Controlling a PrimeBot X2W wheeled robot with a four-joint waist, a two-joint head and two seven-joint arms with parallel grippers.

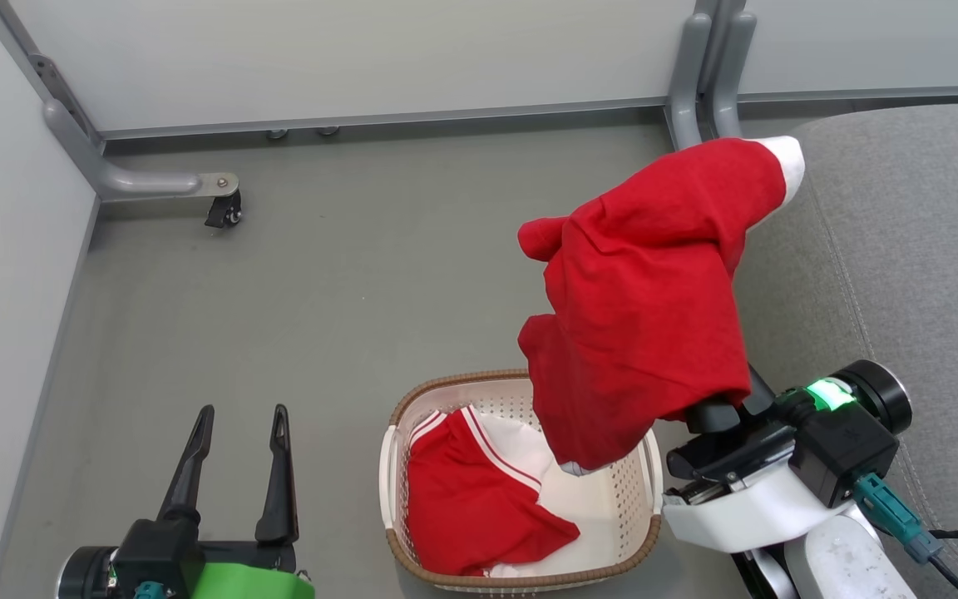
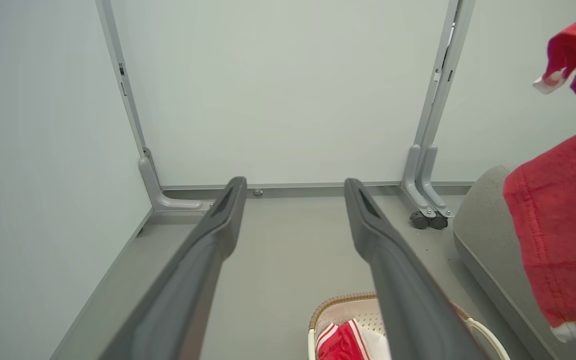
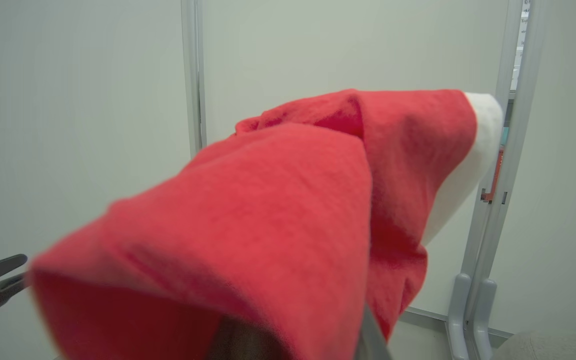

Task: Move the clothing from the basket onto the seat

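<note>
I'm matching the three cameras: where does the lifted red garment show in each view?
Head view: the lifted garment is right of centre, above the basket.
Left wrist view: at the right edge, by the seat.
Right wrist view: centre, close up.
Shared landmark: the paired grey posts.

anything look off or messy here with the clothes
The red garment is draped like a hood over the right claw, hiding its fingers, instead of hanging below. Otherwise nothing stands out: a second garment lies in the basket.

Lab test bay: pale partition panels [image 1: 362, 58] on castored feet [image 1: 155, 181], grey floor [image 1: 321, 274], seat [image 1: 903, 208].
</note>
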